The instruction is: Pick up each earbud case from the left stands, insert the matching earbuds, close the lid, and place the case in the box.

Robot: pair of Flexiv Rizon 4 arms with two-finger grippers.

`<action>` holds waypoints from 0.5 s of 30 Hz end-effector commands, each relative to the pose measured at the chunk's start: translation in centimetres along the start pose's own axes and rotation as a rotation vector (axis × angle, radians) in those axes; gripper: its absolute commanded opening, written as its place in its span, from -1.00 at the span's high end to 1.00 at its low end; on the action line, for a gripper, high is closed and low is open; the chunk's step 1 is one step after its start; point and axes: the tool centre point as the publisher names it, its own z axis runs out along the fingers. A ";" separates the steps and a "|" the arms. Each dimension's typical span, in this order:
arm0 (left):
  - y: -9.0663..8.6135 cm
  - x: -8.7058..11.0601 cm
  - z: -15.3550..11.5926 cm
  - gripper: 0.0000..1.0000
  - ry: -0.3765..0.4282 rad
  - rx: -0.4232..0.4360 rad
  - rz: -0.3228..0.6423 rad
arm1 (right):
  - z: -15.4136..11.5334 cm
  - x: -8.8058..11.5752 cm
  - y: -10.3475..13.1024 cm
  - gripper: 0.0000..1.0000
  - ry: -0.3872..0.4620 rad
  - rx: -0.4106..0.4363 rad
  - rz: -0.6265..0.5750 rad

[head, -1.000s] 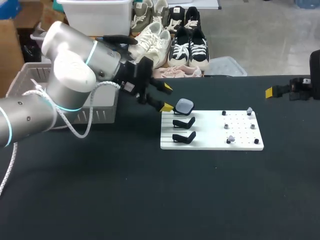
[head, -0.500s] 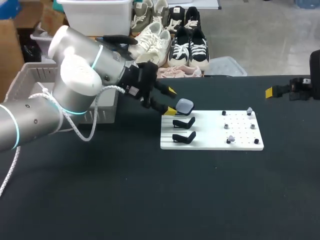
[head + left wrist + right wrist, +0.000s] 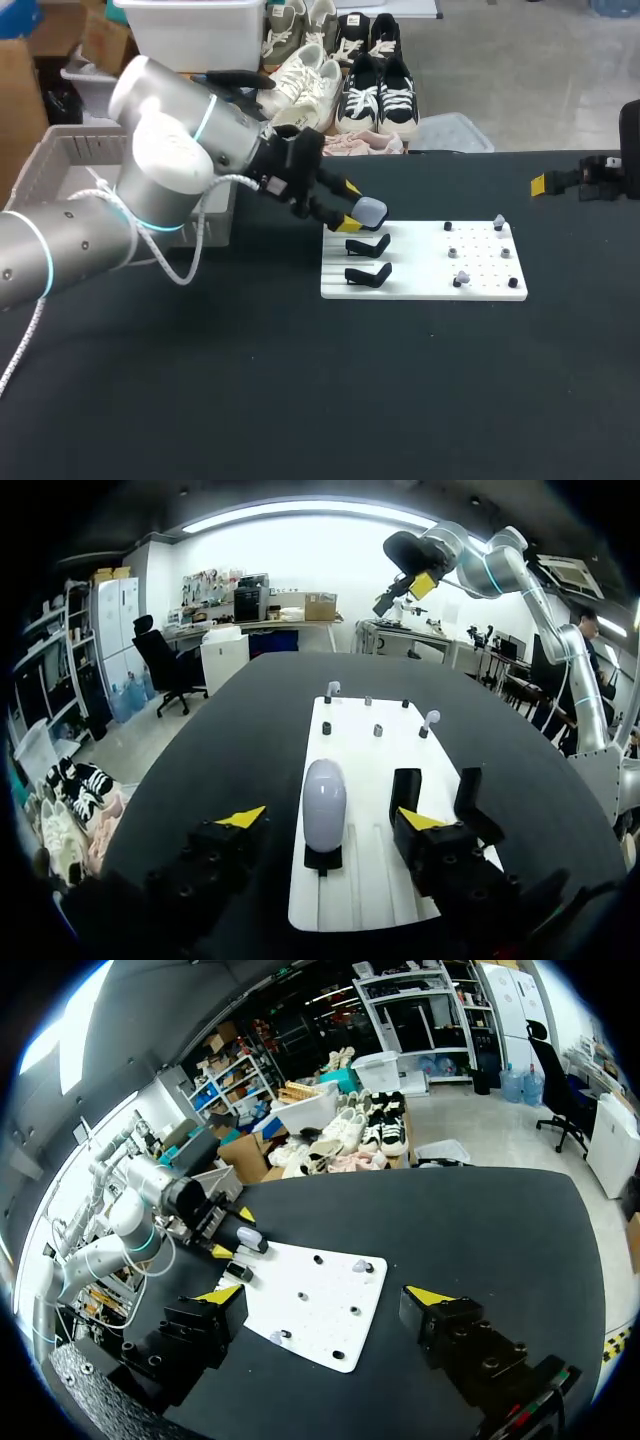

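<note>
left gripper (image 3: 330,820) spread, astride earbud case (image 3: 323,805) on stand (image 3: 322,859) | right gripper (image 3: 325,1295) spread

No legible text, number, label or sign is showing anywhere: nothing readable is appearing on the earbud case (image 3: 370,210), on the white board (image 3: 420,272) under it, or on the black desk (image 3: 300,400) around that board.

A black, seemingly matte table (image 3: 300,400) lies below.
</note>
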 end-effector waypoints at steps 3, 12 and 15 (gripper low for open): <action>0.7 -0.1 0.6 -0.52 -0.001 0.004 -0.004 | 0.0 0.0 0.0 -1.00 0.000 0.000 0.000; 0.9 -0.5 1.2 -0.27 -0.005 0.001 0.002 | 0.0 0.0 0.0 -1.00 0.000 0.000 0.000; 1.1 -0.5 1.3 -0.14 -0.005 0.002 0.006 | 0.0 0.0 0.0 -1.00 0.000 0.000 0.000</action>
